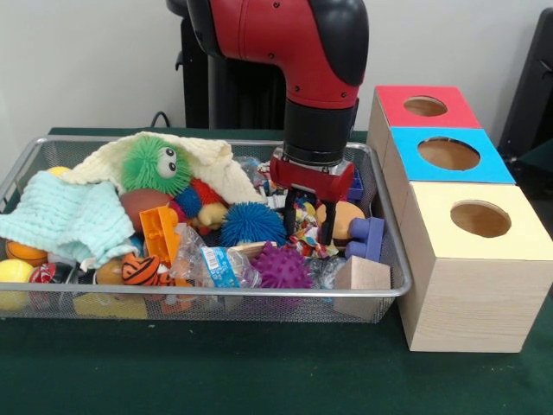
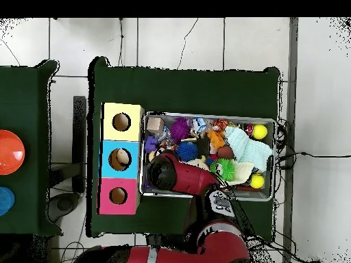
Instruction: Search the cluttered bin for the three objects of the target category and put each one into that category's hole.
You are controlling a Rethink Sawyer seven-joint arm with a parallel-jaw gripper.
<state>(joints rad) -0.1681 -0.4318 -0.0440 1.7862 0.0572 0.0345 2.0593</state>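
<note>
My gripper [image 1: 309,221] is lowered into the right part of the wire bin [image 1: 207,294], open, with its fingers either side of a crinkly multicoloured item [image 1: 304,230]. Just beside it lie a blue spiky ball [image 1: 251,223], a purple spiky ball [image 1: 280,266], a toy hamburger [image 1: 347,214] and a purple block [image 1: 367,238]. Right of the bin stand three wooden boxes with holes in their tops: red [image 1: 425,105], blue [image 1: 448,153] and yellow [image 1: 480,219]. In the overhead view the arm [image 2: 179,174] hides the gripper.
The bin also holds a green fuzzy toy [image 1: 155,164], a pale blue cloth [image 1: 65,216], a cream cloth [image 1: 212,160], an orange block [image 1: 160,232], a plastic bottle [image 1: 216,264], a wooden block [image 1: 361,275] and a yellow ball [image 1: 13,272]. Something tan shows in the blue box's hole [image 2: 120,159].
</note>
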